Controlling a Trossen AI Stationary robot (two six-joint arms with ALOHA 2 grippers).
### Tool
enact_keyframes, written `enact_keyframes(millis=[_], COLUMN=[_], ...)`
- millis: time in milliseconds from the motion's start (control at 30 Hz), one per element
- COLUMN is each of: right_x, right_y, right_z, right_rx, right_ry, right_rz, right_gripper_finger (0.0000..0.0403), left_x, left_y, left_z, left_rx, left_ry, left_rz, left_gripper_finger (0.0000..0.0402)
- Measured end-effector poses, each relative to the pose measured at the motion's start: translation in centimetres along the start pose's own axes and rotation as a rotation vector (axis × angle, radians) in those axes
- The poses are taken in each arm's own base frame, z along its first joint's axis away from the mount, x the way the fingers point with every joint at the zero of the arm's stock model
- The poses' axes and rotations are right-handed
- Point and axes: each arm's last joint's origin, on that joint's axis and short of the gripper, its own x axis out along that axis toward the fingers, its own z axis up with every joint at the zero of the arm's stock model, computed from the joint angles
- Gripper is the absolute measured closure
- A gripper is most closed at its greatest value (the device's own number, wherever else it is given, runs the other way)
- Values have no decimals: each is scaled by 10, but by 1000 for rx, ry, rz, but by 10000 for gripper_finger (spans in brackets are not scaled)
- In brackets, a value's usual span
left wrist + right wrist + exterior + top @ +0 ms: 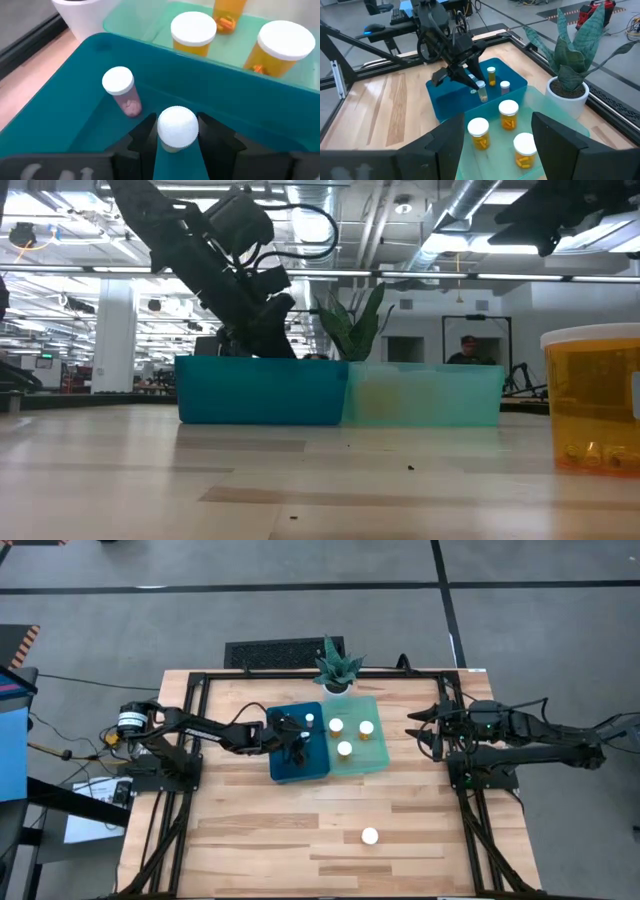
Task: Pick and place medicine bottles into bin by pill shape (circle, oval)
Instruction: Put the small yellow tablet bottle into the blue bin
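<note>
Left gripper [177, 145] down inside dark blue bin [283, 766], jaws closed on narrow-capped bottle [176, 127], cap showing between the fingers. Holding it upright, low in the bin, toward the wall shared with light green bin [372, 762]. Cannot tell whether its base touches the floor yet.

Second narrow-capped bottle [120, 90] standing in the same blue bin, near but clear of the gripped one, pinkish pills visible inside. Right wrist view also shows a third, orange bottle [491, 76] farther back in the blue bin.

Three wide-capped bottles [344, 749] upright in the green bin, spaced apart. One more wide-capped bottle [370, 836] alone on the tabletop toward the near edge, well apart from both bins. Both bins side by side near the far edge, potted plant [337, 668] just behind them.

Right gripper [495, 132] parked above the right side of the table, fingers spread wide, nothing held.

Step in hand, by my read: placing phase for this bottle, release pending. Next move likely needs: set base flat, open jaws, lift straight up without clipping the neighbouring bottle or the bin wall. After that, the loose bottle near the near edge looks like the remaining pick.
</note>
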Motion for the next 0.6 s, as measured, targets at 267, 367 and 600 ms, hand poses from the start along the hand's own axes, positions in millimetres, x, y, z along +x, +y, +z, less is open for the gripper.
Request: enact_keyframes(millis=[267, 367, 600], right_x=[0, 0, 0], right_y=[0, 0, 0], right_z=[0, 0, 0], right_rx=[0, 0, 0], right_ry=[0, 0, 0], right_rz=[0, 0, -1], right_gripper_finger=[165, 165, 165], left_x=[4, 4, 4], left_y=[10, 11, 12], left_z=[-2, -4, -5], left_rx=[19, 32, 35], left_ry=[56, 78, 86], left_rz=[-9, -16, -14], left_gripper_finger=[287, 287, 286])
